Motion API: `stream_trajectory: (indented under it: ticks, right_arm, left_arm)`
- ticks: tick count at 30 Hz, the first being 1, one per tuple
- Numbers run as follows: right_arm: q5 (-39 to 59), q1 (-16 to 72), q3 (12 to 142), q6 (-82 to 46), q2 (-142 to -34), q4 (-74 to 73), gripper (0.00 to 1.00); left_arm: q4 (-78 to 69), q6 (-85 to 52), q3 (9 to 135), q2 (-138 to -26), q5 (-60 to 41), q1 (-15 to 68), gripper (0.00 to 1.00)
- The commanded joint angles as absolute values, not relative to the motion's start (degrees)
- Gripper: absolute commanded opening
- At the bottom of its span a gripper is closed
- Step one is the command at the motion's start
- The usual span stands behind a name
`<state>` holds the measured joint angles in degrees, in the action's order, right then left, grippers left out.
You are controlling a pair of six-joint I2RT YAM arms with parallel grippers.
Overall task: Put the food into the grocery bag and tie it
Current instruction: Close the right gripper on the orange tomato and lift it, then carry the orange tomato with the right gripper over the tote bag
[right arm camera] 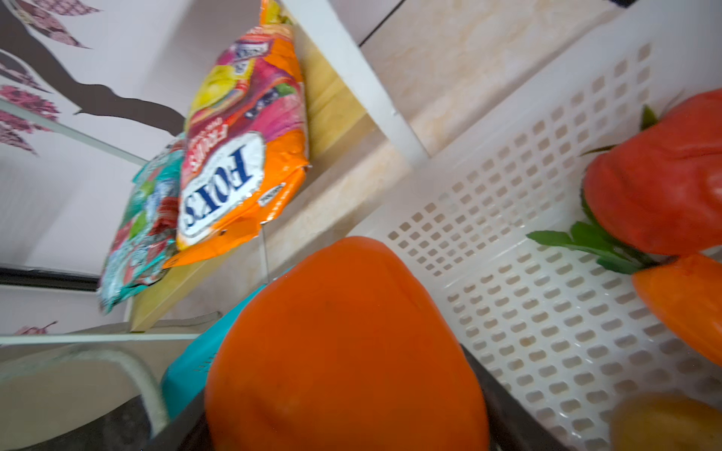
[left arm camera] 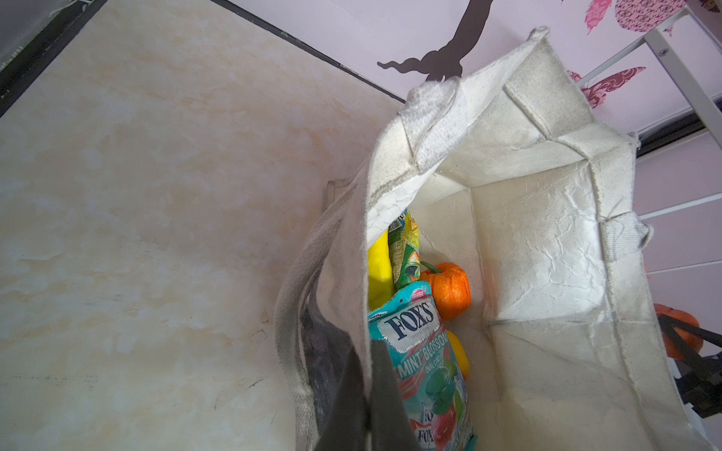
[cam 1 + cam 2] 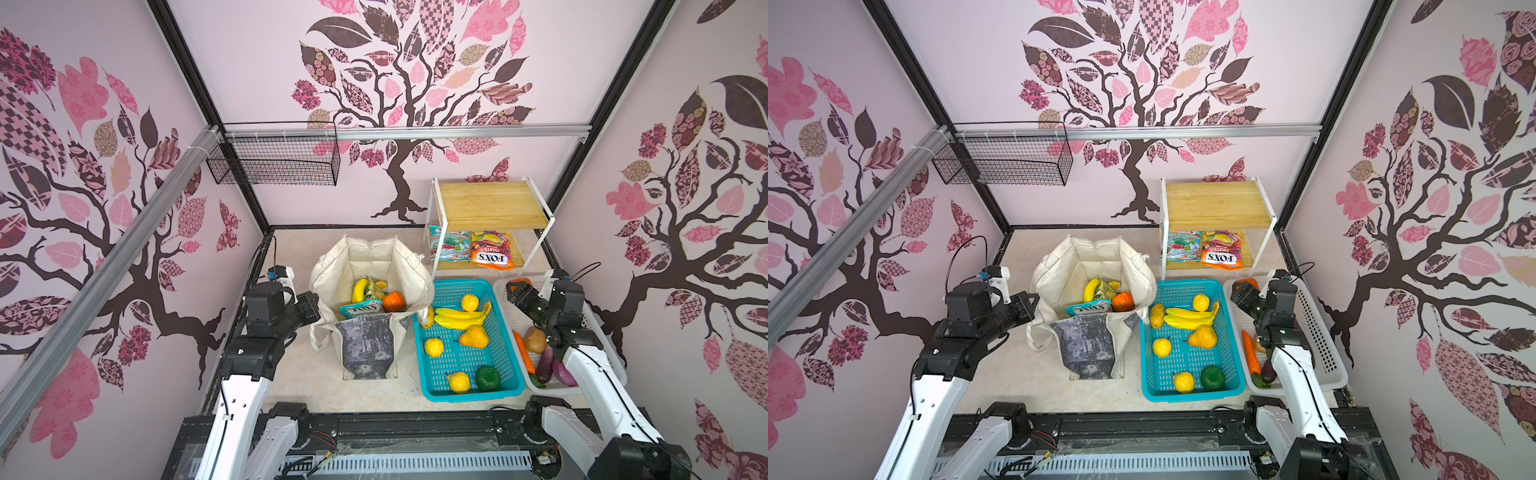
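Note:
The cream grocery bag [image 3: 370, 257] [image 3: 1096, 257] [image 2: 539, 218] stands open left of the baskets. Inside lie a banana [image 3: 360, 289], a teal FOX'S packet [image 3: 361, 308] [image 2: 418, 343] and an orange ribbed piece [image 3: 393, 301] [image 2: 449, 289]. My left gripper [image 3: 312, 306] [image 2: 369, 394] is shut on the bag's left rim cloth. Over the far end of the white basket [image 3: 596, 322], my right gripper [image 3: 518, 289] [image 1: 347, 390] holds a smooth orange food piece [image 1: 344, 332] [image 3: 1246, 283] between wide-set jaws.
A teal basket [image 3: 469, 392] beside the bag holds bananas [image 3: 459, 316], a pear and round yellow and green fruit. The white basket holds a carrot [image 3: 523, 351], aubergines and a red pepper [image 1: 664, 187]. A wooden shelf [image 3: 490, 203] at the back carries two FOX'S packets [image 3: 492, 251].

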<state>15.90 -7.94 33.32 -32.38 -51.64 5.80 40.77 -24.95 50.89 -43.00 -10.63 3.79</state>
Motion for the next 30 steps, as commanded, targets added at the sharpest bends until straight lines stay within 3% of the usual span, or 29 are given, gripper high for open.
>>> stream_trajectory:
  ticks: [1,8,11,20,26,30]
  right_arm:
    - [23.78,-7.91,33.54,-33.65,-48.68,2.9,0.76]
    - [33.82,-6.77,33.88,-34.36,-46.95,-2.03,0.75]
    - [33.67,-2.61,35.48,-33.5,-46.7,-1.97,0.75]
    - [23.6,17.73,40.83,-31.52,-48.56,-3.45,0.74]
    - [9.06,36.33,50.35,-26.63,-56.2,0.54,0.74]
    - [2.61,42.98,56.72,-28.3,-63.54,2.06,0.73]
  left_arm:
    - [40.69,-23.74,49.62,-42.45,-10.9,3.51,0.0]
    - [40.61,-23.79,49.56,-42.46,-10.9,3.48,0.0]
    - [40.6,-23.74,49.57,-42.44,-10.9,3.5,0.0]
    - [40.69,-23.67,49.62,-42.81,-10.94,3.5,0.0]
    - [40.69,-23.75,49.49,-42.75,-10.87,3.44,0.0]
    - [40.61,-23.73,49.48,-43.24,-11.23,3.49,0.0]
